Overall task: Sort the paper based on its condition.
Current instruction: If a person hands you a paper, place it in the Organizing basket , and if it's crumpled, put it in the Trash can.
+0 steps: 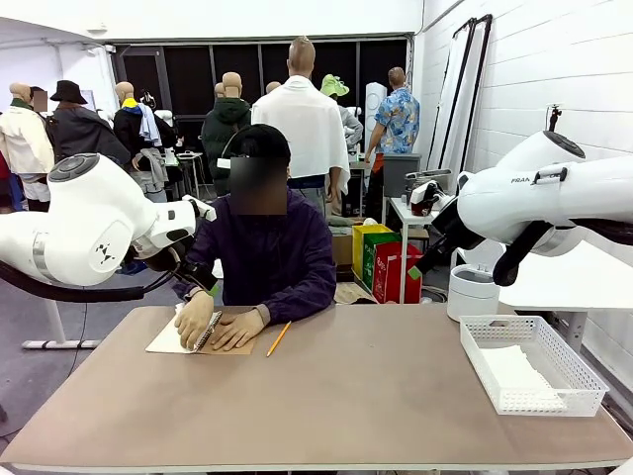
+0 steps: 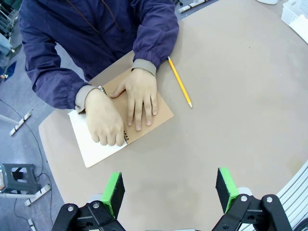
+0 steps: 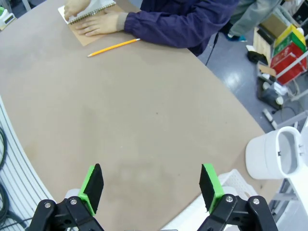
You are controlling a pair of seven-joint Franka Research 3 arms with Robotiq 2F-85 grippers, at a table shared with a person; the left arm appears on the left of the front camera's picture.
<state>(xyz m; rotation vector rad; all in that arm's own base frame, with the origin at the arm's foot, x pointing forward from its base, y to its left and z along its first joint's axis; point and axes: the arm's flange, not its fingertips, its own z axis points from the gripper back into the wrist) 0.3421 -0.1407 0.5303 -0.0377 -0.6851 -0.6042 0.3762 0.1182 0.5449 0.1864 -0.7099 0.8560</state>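
The left claw [image 2: 170, 188] hangs with its green pads wide apart and nothing between them, over bare table [image 2: 250, 120] on the robot's side of the notebook [image 2: 156, 108]. The right claw [image 3: 151, 186] is likewise spread and empty, well apart from the notebook, out past the pencil [image 3: 113, 47] that lies just beside the notebook's brown cover. The person at the far side has both hands on the open notebook: one hand [image 2: 106, 121] presses on the white page [image 2: 89, 147] by the spiral, and the other hand [image 2: 140, 98] lies flat on the brown cover. A white mesh basket [image 1: 499, 323] stands far from the notebook, at the table end on the right arm's side, with white sheets [image 1: 514, 374] lying flat in it. I judge the step in hand to be the person's, most likely freeing a page from the notebook, while both arms wait. Whether that page is smooth or creased cannot be told, as the hand covers much of it. The next move calls for the page to lie loose and clear of the hands, then for a claw to come low, pinch a free edge of the thin sheet off the flat table, and take it to the place that suits its condition
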